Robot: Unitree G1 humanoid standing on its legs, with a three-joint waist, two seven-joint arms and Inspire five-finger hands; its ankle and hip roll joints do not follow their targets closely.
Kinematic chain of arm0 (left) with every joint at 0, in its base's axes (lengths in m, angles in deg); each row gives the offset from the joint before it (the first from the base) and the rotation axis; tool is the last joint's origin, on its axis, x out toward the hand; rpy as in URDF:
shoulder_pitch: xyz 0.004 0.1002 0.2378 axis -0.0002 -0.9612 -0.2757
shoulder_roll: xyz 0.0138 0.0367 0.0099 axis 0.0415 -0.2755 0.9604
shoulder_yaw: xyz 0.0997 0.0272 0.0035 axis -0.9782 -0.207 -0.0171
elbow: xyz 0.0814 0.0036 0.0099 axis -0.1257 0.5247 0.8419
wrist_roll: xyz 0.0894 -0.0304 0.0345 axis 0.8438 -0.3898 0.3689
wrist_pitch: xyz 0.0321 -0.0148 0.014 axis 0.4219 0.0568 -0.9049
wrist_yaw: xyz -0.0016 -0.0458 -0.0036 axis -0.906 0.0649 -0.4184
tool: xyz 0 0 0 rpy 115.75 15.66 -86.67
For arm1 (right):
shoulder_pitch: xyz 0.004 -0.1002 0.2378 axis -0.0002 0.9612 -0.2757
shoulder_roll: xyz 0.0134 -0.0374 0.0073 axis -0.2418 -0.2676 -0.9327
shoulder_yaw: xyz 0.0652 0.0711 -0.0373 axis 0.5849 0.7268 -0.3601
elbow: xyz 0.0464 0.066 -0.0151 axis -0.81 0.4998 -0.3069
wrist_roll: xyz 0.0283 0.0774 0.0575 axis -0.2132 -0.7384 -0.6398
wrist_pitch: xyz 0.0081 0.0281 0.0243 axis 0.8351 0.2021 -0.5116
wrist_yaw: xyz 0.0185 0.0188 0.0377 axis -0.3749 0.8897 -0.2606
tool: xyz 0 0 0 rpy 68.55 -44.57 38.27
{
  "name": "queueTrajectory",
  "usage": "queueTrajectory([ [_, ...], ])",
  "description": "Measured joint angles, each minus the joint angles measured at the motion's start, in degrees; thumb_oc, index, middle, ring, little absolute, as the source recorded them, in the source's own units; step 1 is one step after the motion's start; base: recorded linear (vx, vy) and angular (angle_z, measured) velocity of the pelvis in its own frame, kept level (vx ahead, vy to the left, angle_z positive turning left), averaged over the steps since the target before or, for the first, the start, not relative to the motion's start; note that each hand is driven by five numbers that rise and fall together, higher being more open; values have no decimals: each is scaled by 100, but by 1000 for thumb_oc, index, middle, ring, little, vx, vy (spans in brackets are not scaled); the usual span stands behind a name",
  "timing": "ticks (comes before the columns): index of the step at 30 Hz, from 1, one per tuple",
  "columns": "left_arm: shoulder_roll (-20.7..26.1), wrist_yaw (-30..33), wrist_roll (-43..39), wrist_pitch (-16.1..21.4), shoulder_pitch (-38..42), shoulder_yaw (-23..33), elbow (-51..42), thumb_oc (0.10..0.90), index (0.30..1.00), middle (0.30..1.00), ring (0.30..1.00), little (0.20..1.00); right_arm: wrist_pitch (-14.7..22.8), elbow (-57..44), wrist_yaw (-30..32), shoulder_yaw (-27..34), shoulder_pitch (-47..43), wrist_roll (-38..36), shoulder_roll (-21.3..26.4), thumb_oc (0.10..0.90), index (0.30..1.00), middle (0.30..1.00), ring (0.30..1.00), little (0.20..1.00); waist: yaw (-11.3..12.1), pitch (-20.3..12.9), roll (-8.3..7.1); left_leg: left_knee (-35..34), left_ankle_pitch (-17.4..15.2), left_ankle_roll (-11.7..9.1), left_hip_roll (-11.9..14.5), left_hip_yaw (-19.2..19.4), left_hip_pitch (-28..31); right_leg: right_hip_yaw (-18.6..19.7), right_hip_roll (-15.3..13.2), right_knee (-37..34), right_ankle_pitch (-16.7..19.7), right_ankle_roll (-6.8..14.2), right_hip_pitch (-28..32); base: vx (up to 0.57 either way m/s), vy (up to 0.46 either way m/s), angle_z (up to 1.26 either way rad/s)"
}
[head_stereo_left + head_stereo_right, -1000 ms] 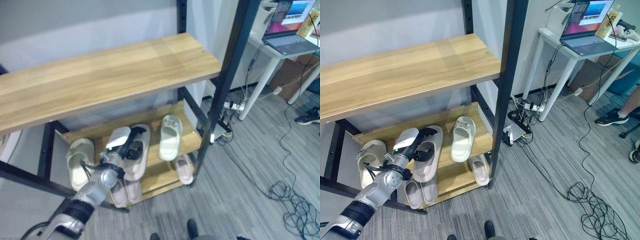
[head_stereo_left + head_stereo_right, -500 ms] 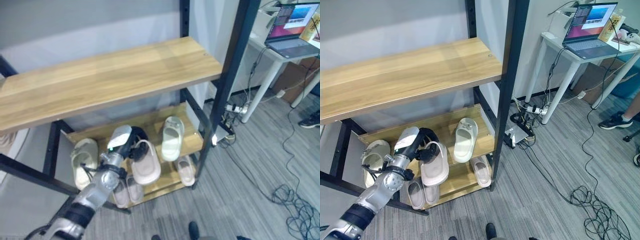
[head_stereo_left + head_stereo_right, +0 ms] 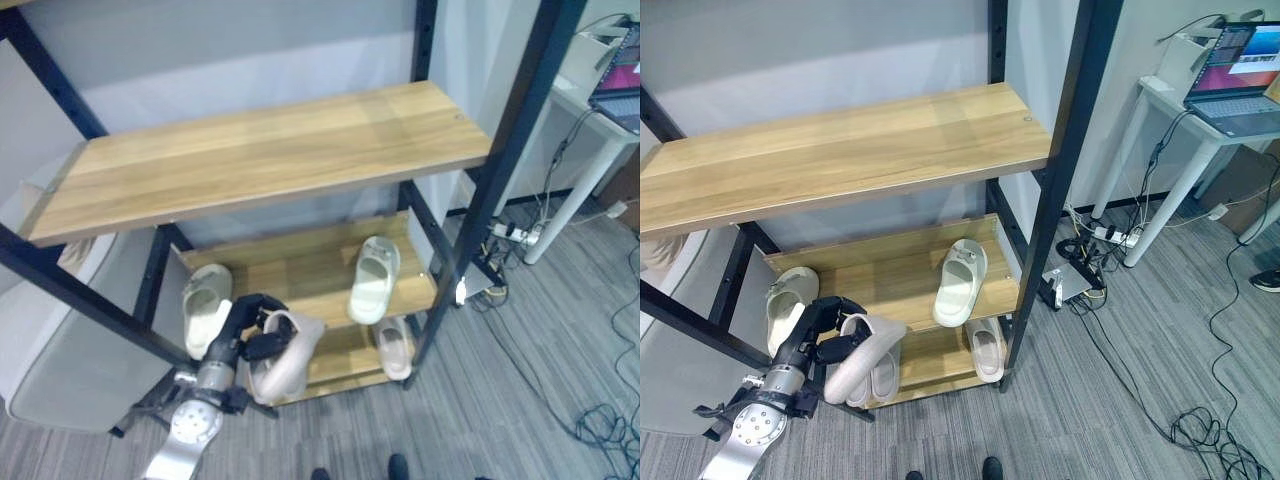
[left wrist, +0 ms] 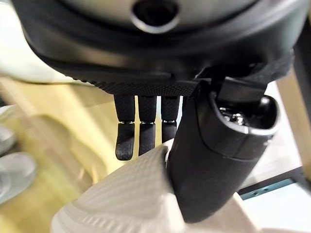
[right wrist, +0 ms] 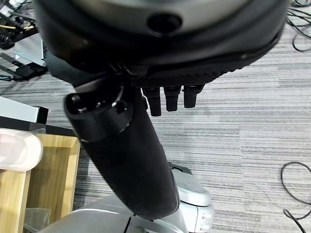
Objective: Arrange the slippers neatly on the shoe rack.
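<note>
My left hand (image 3: 244, 324) is shut on a beige slipper (image 3: 287, 352) and holds it tilted on its side, off the front edge of the rack's middle shelf (image 3: 300, 265). In the left wrist view the thumb (image 4: 218, 155) and fingers (image 4: 140, 131) pinch the slipper's pale strap (image 4: 126, 204). A second slipper (image 3: 205, 303) lies at the left of that shelf and a third (image 3: 372, 280) at its right. On the bottom shelf lie one slipper (image 3: 395, 346) at the right and a pair (image 3: 881, 374) behind the held one. My right hand (image 5: 126, 145) hangs open over grey carpet.
A wide wooden top shelf (image 3: 270, 150) overhangs the lower shelves. A black front post (image 3: 480, 200) stands at the rack's right. A white desk (image 3: 1180, 110) with a laptop (image 3: 1240, 75), a power strip (image 3: 1080, 252) and floor cables (image 3: 1210, 440) lie to the right. A grey cushion (image 3: 60, 350) sits at the left.
The camera has shifted. My left hand has closed on the middle slipper, which lay flat on the shelf, and has drawn it forward off the edge, tipping it on its side.
</note>
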Motion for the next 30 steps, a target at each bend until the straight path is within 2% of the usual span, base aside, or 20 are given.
queueTrajectory([
  [4,-3,-249,-93,-14,-326,-114,11,400,300,300,300,300,-8,3,-1,-4,9,2,-1,800,900,900,900,900,26,3,3,0,1,-1,-1,-44,25,-81,-6,0,-21,1,48,-24,-19,8],
  [9,9,-566,-634,-125,-327,-425,13,400,300,300,300,300,0,-44,2,-18,-12,5,20,800,900,900,900,900,28,21,33,19,32,-15,2,-149,-50,-147,-1,0,-25,2,29,-112,-30,9],
  [11,24,-605,-686,-127,-236,-520,12,400,300,300,300,300,20,-59,2,-51,-44,5,38,800,900,900,900,900,24,149,61,22,62,-22,1,-166,-71,-181,-2,2,-8,-11,11,-289,-24,5],
  [13,42,-580,-688,-119,31,-708,17,400,300,300,300,300,31,-51,14,-136,-193,2,89,800,900,900,900,900,23,375,62,235,114,-41,-24,-276,-531,-268,-19,142,55,-2,-338,-398,-22,16],
  [14,37,-559,-692,-118,185,-787,23,400,300,300,300,300,31,-52,25,-165,-315,0,122,800,900,900,900,900,3,462,147,389,106,-48,-21,-287,-719,-277,-32,287,18,-34,-534,-355,-45,15],
  [16,43,-463,-676,-98,798,-932,136,400,300,300,300,300,31,-34,101,-197,-827,-13,177,800,900,900,900,900,16,898,162,1077,82,-76,-47,-299,-1633,-337,-100,1063,-62,-84,-1486,-311,-50,8],
  [17,30,-451,-668,-118,1123,-955,311,400,300,300,300,300,37,-38,136,-171,-1082,-14,176,800,900,900,900,900,18,1159,115,1194,19,-55,-45,-306,-1879,-348,-84,1380,-193,-115,-1809,-230,-21,6],
  [18,34,-448,-659,-126,1247,-959,408,400,300,300,300,300,32,-51,153,-178,-1165,-19,159,800,900,900,900,900,11,1293,60,1191,76,-73,-48,-302,-1890,-347,-95,1484,-209,-132,-1874,-209,7,-1],
  [19,48,-410,-635,-129,1387,-957,515,400,300,300,300,300,50,-197,193,-188,-1193,-45,157,800,900,900,900,900,14,1383,-33,1349,67,-79,-58,-290,-2078,-320,-106,1810,-326,-141,-2161,-327,14,-3],
  [20,76,-282,-628,-110,1509,-955,515,400,300,300,300,300,111,-424,283,-226,-1193,-99,206,800,900,900,900,900,25,1383,-143,1769,-193,-77,-80,-285,-2599,-260,-203,2380,-590,-199,-2783,-334,26,-6],
  [21,69,-170,-583,-111,1654,-963,511,400,300,300,300,300,172,-585,410,-275,-1284,-125,266,800,900,900,900,900,5,1405,-167,2213,-282,-58,-98,-254,-3145,-237,-207,2719,-640,-201,-3303,-257,17,-6],
  [23,99,81,-409,-114,2110,-979,481,400,300,300,300,300,184,-937,596,-283,-1556,-141,410,800,900,900,900,900,25,1552,-152,3056,-520,-35,-78,-240,-4161,-166,-215,3442,-765,-224,-4266,-103,3,-12],
  [25,99,199,-345,-130,2550,-1003,509,400,300,300,300,300,251,-1133,701,-186,-1818,-243,435,800,900,900,900,900,-18,1935,-150,3651,-681,-15,-84,-255,-4611,-86,-277,4073,-942,-287,-4736,-136,30,-4],
  [26,81,292,-219,-131,2755,-1040,508,400,300,300,300,300,240,-1349,778,-215,-1869,-252,438,800,900,900,900,900,-56,2014,-145,3950,-759,2,-80,-254,-4812,-29,-257,4316,-993,-265,-4950,-149,54,-3],
  [29,181,666,98,-86,3251,-1109,287,400,300,300,300,300,391,-1849,1004,-283,-1912,-316,512,800,900,900,900,900,-22,1983,-127,4788,-1088,-17,-54,-302,-5657,29,-245,5094,-1239,-334,-5785,42,39,-8],
  [30,208,824,170,-109,3631,-1101,315,400,300,300,300,300,387,-1931,1057,-330,-2183,-354,494,800,900,900,900,900,-108,2076,-133,5115,-1186,4,-38,-312,-5925,57,-222,5335,-1286,-253,-6026,-48,56,-7],
])
